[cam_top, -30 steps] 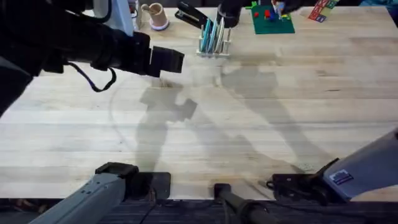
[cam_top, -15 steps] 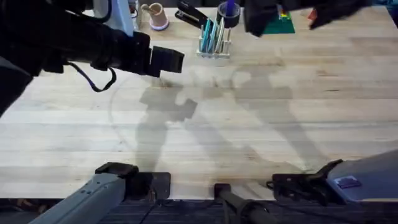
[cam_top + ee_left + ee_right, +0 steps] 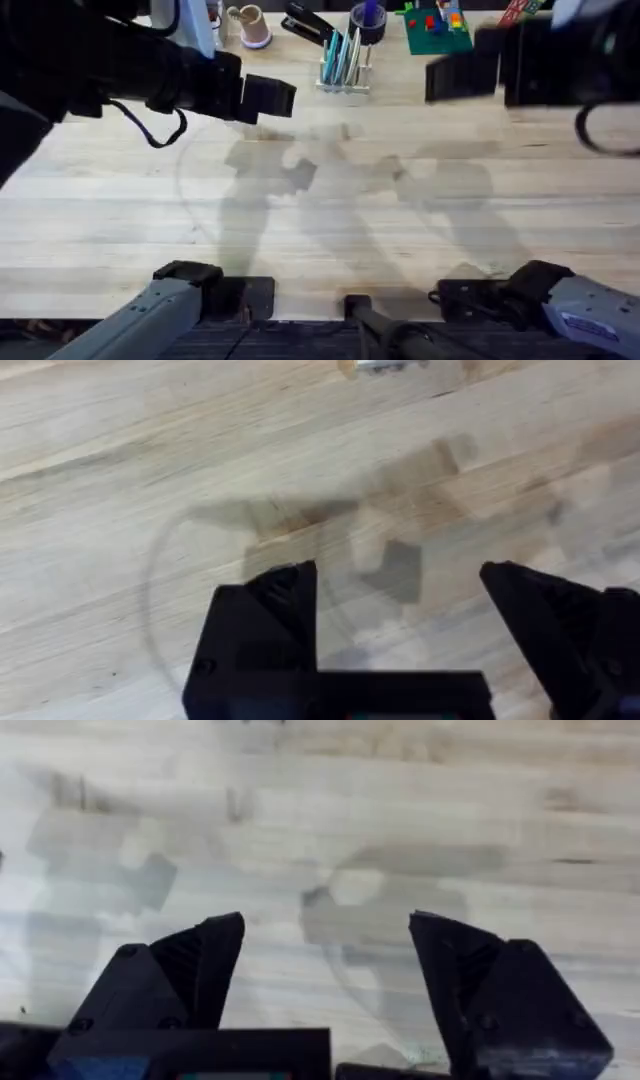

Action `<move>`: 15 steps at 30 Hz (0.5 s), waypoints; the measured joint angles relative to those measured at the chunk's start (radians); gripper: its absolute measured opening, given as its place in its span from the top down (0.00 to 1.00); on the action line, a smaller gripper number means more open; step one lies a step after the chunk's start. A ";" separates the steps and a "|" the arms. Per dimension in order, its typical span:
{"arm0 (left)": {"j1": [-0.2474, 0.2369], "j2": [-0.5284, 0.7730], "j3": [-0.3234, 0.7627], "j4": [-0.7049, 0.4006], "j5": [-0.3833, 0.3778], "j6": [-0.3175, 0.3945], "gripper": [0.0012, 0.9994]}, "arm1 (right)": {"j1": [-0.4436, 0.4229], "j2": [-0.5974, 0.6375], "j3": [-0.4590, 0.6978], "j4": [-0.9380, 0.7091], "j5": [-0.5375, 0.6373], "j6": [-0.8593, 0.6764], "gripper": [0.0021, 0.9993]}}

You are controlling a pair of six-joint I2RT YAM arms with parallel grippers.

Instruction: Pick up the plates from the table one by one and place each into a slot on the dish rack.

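Table (image 3: 420,230), rack (image 3: 345,62) beside baseplate (image 3: 436,30)

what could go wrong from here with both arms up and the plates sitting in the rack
1. The dish rack is small and stands close beside the black round cup and a green brick plate; a low sweep by the right gripper, hovering nearby, could knock it and spill the plates.
2. The left gripper and the right gripper both hang open and empty near the rack, so the arms may collide if both move toward it.
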 joint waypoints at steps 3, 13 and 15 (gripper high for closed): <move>0.000 0.000 0.000 0.000 0.000 0.000 0.00 | 0.000 -0.048 -0.092 0.042 -0.027 -0.005 0.00; 0.000 0.000 0.000 -0.001 0.000 0.000 0.00 | 0.000 -0.045 -0.167 0.063 -0.076 -0.012 0.00; 0.000 0.000 0.000 -0.001 0.000 0.000 0.00 | 0.000 -0.040 -0.168 0.064 -0.078 -0.012 0.00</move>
